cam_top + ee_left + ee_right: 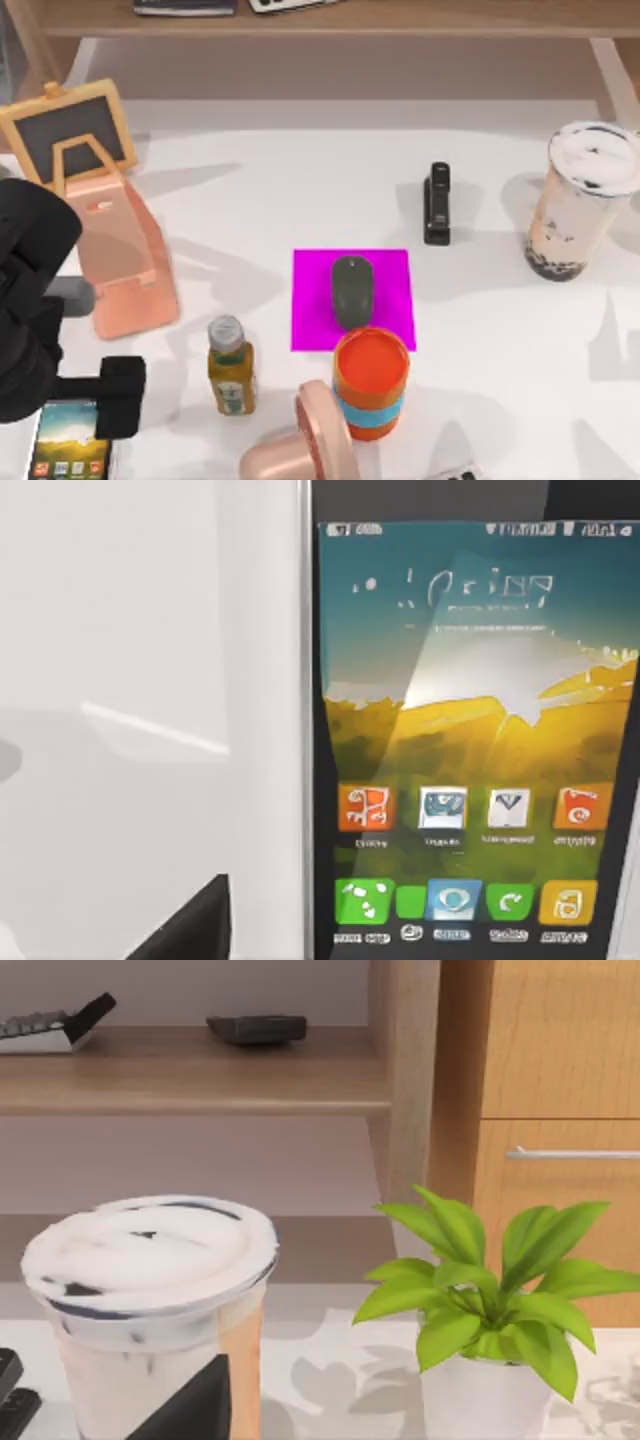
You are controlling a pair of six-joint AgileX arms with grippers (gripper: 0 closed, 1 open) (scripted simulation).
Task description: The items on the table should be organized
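Lying flat at the near left corner of the table (250, 190), the phone (68, 450) has its long side running from near to far. Its icons sit at the near end, so its top points to the far side. The left claw (110, 400) hangs just over it. I cannot tell if that claw is wide or narrow. The phone is thin, so a grab could slip and push it off the edge, or bump the bottle (230, 365). The right claw (190, 1410) is by the cup (150, 1290).
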